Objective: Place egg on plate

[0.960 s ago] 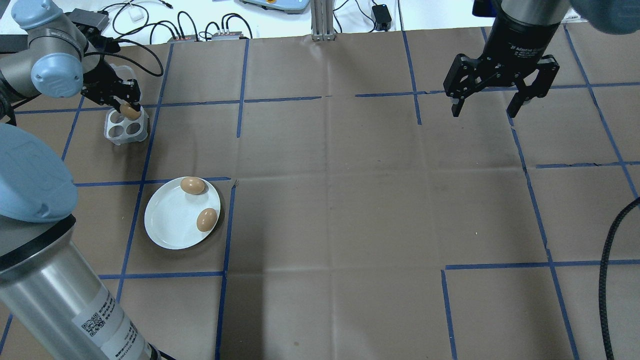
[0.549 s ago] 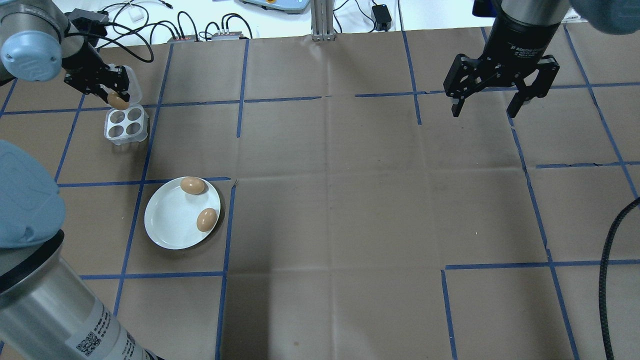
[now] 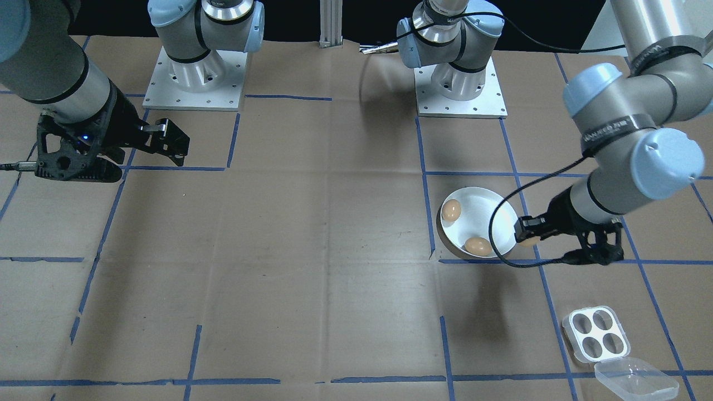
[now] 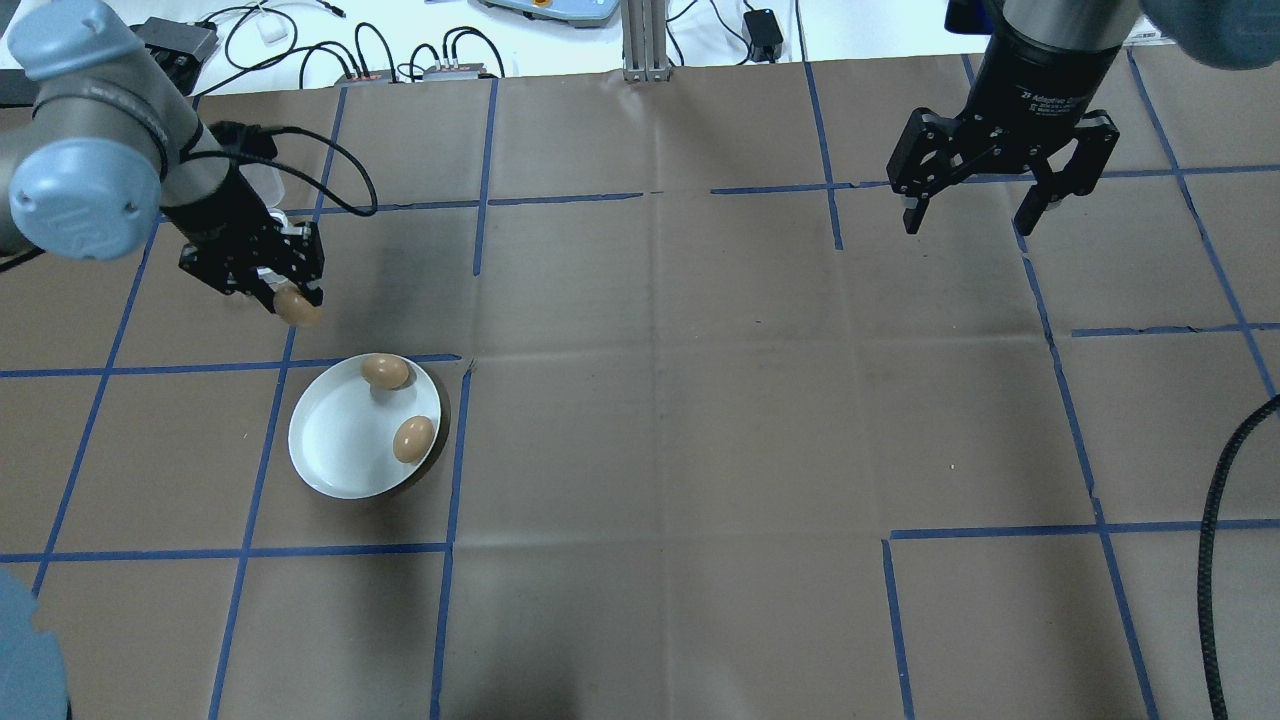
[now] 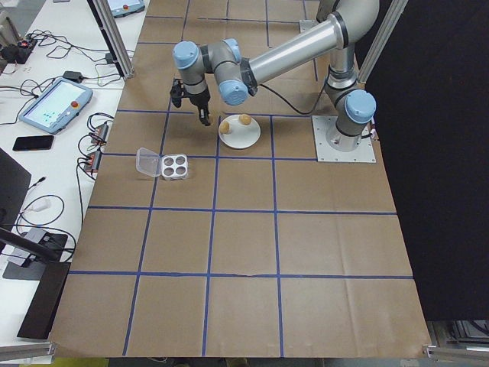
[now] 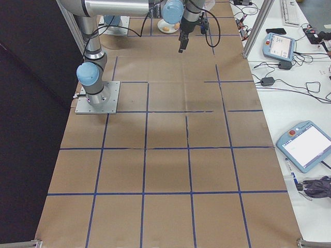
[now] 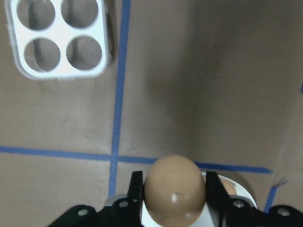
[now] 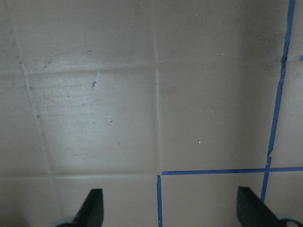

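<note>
the left end effector (image 4: pixel 290 300), clamped on the egg (image 4: pixel 296 306), hangs just short of the plate (image 4: pixel 340 450), which lies robot-ward; the far-off right end effector (image 4: pixel 975 215) gapes empty.

three eggs (image 4: pixel 297 306), one plate (image 4: pixel 340 450), one four-hole egg tray (image 3: pixel 597 334), two grippers (image 4: pixel 268 293).

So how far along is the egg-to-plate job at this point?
Two eggs already lie on the plate, and the egg tray has all four holes empty. The left gripper holds a third egg above the table beside the plate. What is left: carrying it over and releasing it.
</note>
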